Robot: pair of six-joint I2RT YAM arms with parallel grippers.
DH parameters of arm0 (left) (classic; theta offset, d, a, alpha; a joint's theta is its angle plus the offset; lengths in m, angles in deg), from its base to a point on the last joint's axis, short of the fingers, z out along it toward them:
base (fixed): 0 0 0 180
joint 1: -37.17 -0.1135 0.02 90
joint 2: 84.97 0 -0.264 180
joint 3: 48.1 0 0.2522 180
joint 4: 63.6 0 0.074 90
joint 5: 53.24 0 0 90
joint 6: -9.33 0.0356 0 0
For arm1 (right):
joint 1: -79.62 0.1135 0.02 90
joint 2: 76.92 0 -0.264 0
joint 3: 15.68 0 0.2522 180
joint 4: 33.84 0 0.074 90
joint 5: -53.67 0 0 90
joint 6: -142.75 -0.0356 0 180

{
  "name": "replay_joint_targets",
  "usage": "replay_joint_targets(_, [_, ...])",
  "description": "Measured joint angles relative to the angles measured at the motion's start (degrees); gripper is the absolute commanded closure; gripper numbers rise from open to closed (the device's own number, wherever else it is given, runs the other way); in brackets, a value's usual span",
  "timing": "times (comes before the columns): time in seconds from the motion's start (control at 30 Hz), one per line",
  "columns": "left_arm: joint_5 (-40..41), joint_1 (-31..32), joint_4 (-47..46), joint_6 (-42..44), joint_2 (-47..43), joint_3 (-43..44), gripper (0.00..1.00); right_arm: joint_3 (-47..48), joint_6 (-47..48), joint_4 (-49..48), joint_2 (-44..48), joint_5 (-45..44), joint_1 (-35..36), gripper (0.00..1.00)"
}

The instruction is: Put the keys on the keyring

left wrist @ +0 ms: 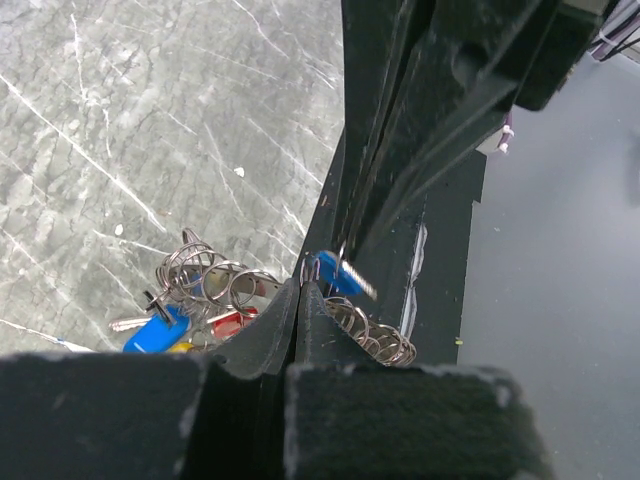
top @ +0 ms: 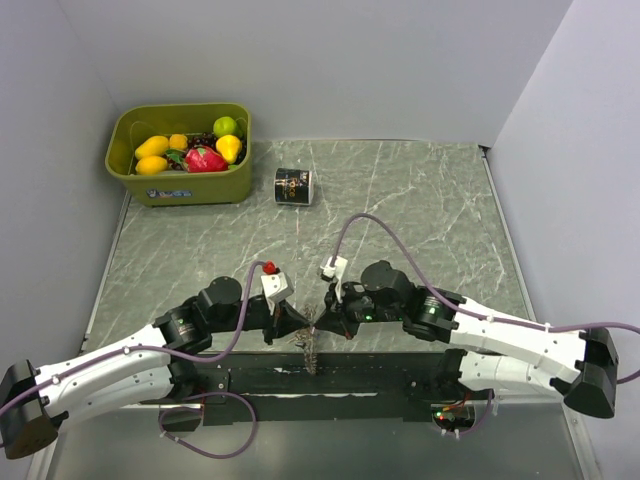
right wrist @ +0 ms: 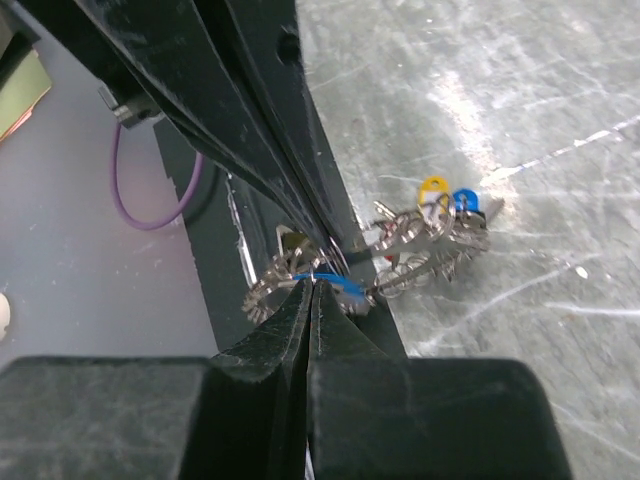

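My left gripper and right gripper meet tip to tip above the table's near edge. In the left wrist view my left gripper is shut on a thin wire loop of the keyring, whose coiled rim lies just beyond the tips. In the right wrist view my right gripper is shut on a blue-headed key against the toothed keyring. The same key shows in the left wrist view. A bunch of other keys and rings with blue, red and yellow heads hangs beside it.
A green bin of toy fruit stands at the far left. A small black labelled can lies next to it. A black strip runs along the near edge under the grippers. Grey walls close in both sides.
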Motion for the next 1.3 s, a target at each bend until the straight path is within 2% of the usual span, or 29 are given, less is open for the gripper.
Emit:
replay_joint_targets(0.57, [1.8,1.4,0.7,0.0,-2.2,-0.3,0.99,1.5,-0.5,-0.3,-3.5,-3.3,2.9,1.0])
replay_joint_targets(0.93, [2.8,2.6,1.1,0.0,-3.3,-0.8,0.99,1.2,-1.1,-0.7,1.5,-6.4,3.0,1.0])
replay_joint_targets(1.3, [3.4,2.9,1.3,0.0,-3.3,-0.8,0.99,1.2,-0.9,-0.7,-0.4,-4.9,3.3,1.0])
